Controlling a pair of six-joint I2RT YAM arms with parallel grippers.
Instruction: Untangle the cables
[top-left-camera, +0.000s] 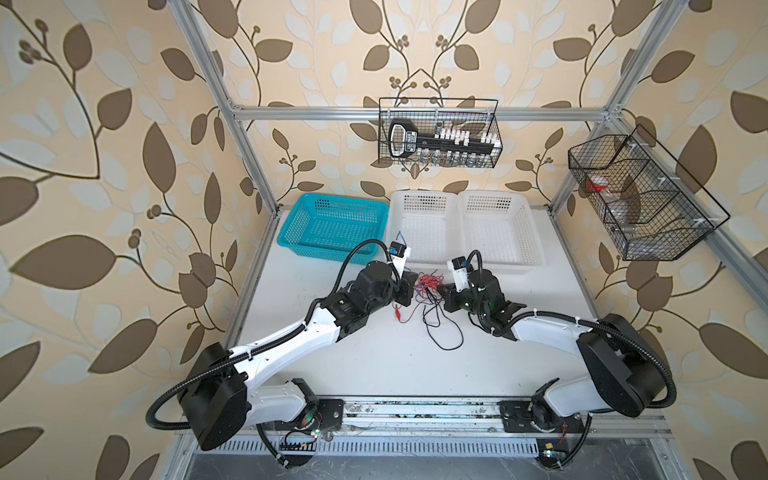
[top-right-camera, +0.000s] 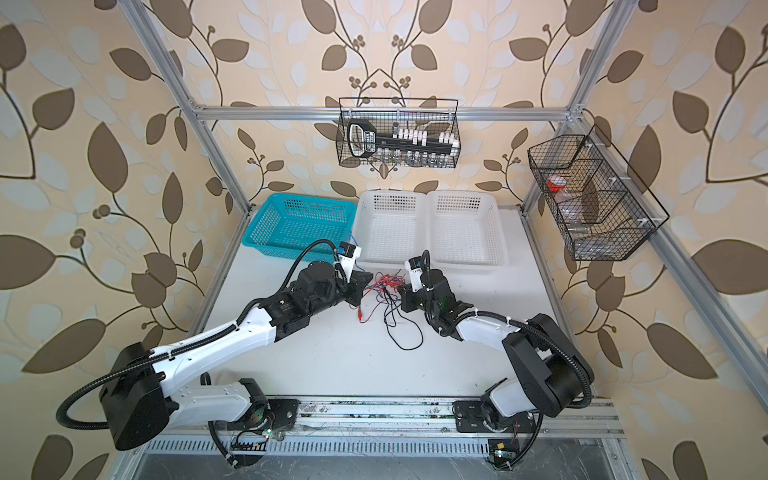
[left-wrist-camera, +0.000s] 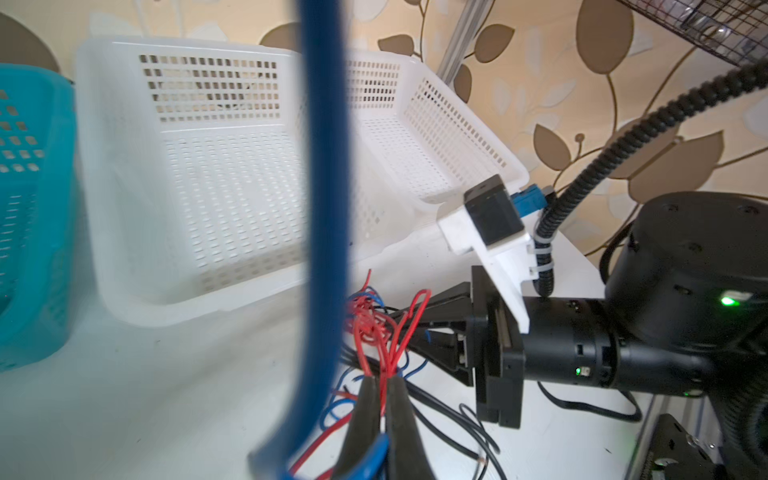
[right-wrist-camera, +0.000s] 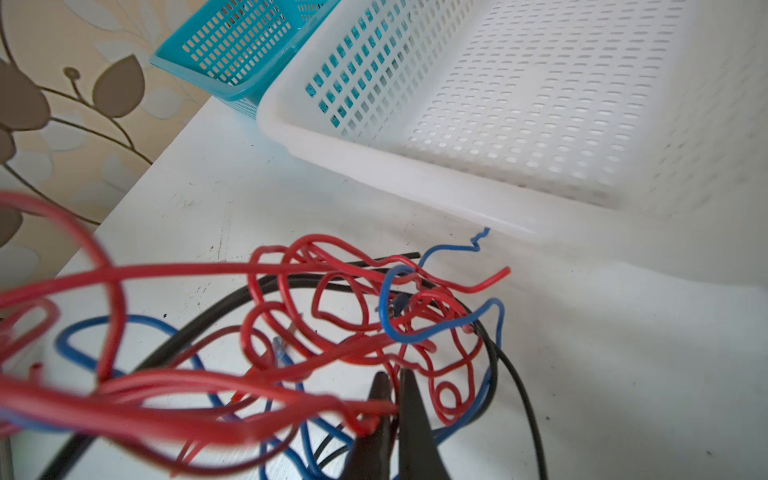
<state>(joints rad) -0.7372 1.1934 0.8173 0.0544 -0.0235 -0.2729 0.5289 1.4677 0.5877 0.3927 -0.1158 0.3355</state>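
The cables (top-left-camera: 428, 286) are a knot of thin red, blue and black wires on the white table (top-left-camera: 374, 357), between the two grippers in both top views. Black loops (top-left-camera: 444, 332) trail toward the front, and a red clip end (top-left-camera: 399, 316) lies beside them. My left gripper (left-wrist-camera: 383, 384) is shut on a few red strands of the cables (left-wrist-camera: 374, 328); a blue wire (left-wrist-camera: 324, 208) hangs blurred close to that camera. My right gripper (right-wrist-camera: 395, 380) is shut on a red strand at the edge of the cables (right-wrist-camera: 353, 316). The two grippers (top-left-camera: 417, 284) (top-left-camera: 441, 291) face each other across the knot.
A teal basket (top-left-camera: 332, 224) and two white baskets (top-left-camera: 424, 224) (top-left-camera: 498, 226) stand in a row just behind the knot. Black wire baskets hang on the back wall (top-left-camera: 440, 133) and the right frame (top-left-camera: 640, 199). The arm bases sit on a rail (top-left-camera: 415, 411) at the front.
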